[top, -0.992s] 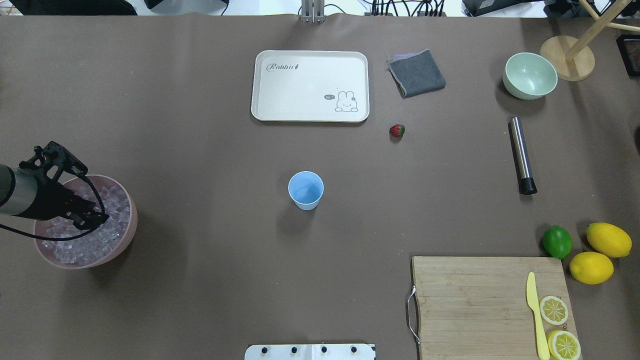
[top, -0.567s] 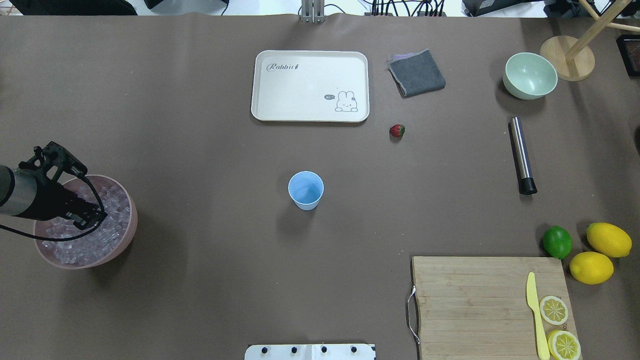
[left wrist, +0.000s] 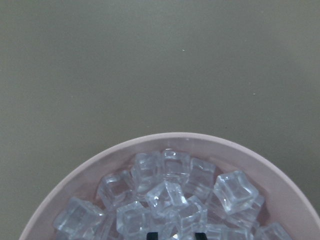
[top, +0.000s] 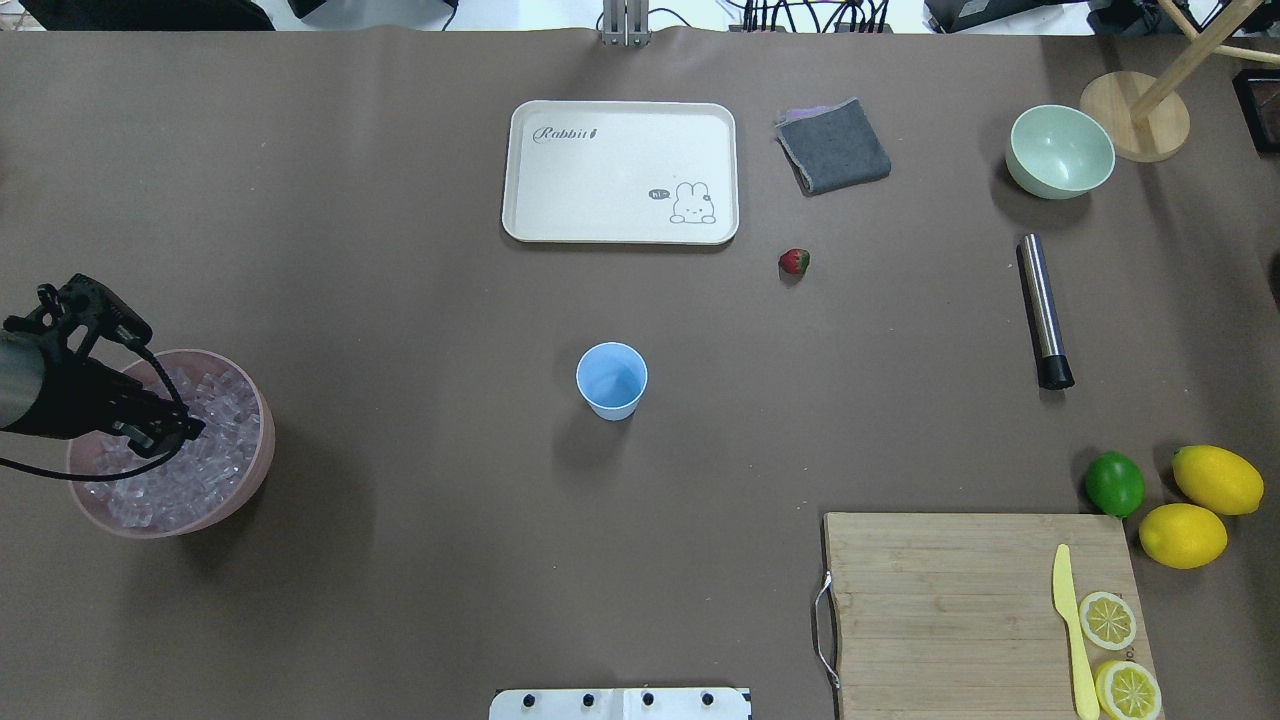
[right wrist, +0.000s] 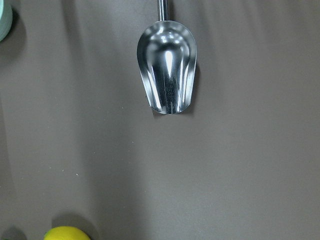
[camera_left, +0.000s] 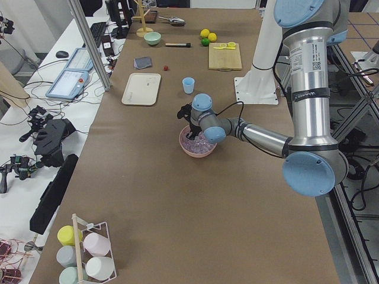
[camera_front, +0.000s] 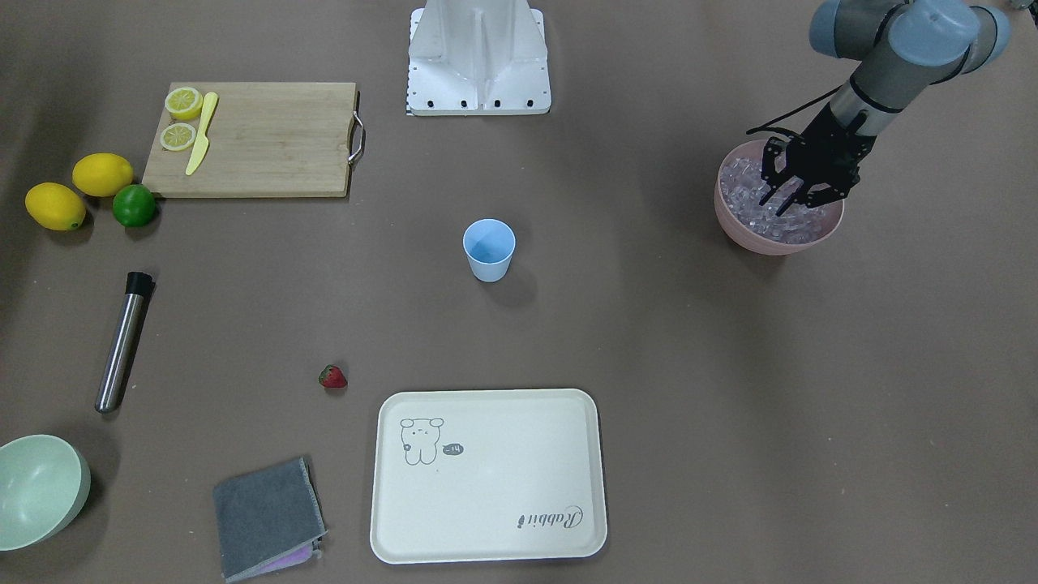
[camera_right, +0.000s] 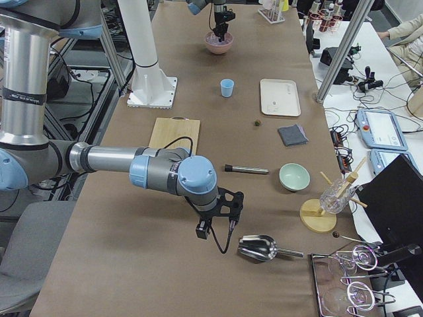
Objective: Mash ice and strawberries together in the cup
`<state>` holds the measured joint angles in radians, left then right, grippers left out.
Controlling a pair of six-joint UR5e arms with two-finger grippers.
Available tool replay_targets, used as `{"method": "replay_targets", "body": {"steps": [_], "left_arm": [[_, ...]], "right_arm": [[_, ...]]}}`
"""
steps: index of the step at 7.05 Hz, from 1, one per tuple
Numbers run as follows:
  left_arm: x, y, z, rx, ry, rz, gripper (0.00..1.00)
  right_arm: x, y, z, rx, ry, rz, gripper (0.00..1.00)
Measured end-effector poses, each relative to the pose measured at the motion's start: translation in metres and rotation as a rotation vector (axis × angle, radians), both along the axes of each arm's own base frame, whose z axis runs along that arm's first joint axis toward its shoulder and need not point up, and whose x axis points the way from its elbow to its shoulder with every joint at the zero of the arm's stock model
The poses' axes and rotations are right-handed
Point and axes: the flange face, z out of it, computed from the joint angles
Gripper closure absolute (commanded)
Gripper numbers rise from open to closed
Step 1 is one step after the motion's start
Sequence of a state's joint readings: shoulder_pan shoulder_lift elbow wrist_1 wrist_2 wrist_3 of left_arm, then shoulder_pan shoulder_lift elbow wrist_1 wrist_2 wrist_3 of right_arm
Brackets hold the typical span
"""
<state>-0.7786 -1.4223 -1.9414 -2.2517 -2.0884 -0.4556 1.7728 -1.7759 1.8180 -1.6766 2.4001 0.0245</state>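
**Left gripper down in the ice bowl, cup not yet filled**

The left gripper (camera_front: 785,201) hangs over the pink bowl (camera_front: 734,225) with its 2 fingers drawn together and their tips among the ice (left wrist: 165,195). It looks closed, already grasping a cube rather than placed to close on one. The bowl sits on the robot's left side of the tabletop (top: 400,300), probably so this arm can fetch ice alone. Its cubes are heaped too thickly to count.

The 1 light-blue cup (camera_front: 489,251) stands upright mid-tabletop, well apart from the bowl, within reach of both arms, and looks empty. The 1 strawberry (camera_front: 332,377) lies loose near the tray (camera_front: 486,535), also outside the cup.

The right gripper (camera_right: 221,228) hovers near the 1 metal scoop (right wrist: 167,75). I cannot tell whether it is spread or clenched.

Further out lie 1 steel muddler (camera_front: 122,345), likely waiting for the mashing, 1 green bowl (camera_front: 36,491), 1 grey cloth (camera_front: 263,515), 2 whole lemons (camera_front: 101,173), 1 lime (camera_front: 134,204), and a cutting board (camera_front: 268,146) carrying 2 lemon slices (camera_front: 183,101) and 1 yellow knife (camera_front: 200,134).
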Motion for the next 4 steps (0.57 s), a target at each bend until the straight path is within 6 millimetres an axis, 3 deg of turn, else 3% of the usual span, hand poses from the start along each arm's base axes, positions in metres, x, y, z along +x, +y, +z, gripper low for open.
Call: {"method": "replay_targets", "body": {"steps": [2, 4], "left_arm": [[-0.022, -0.008, -0.024, 0.033, 0.044, -0.043, 1.00], [-0.013, -0.027, -0.062, 0.098, 0.129, -0.065, 1.00]], "right_arm": [[0.001, 0.000, -0.003, 0.006, 0.000, 0.002, 0.00], [0.001, -0.001, -0.006, 0.012, 0.001, 0.003, 0.00]]}}
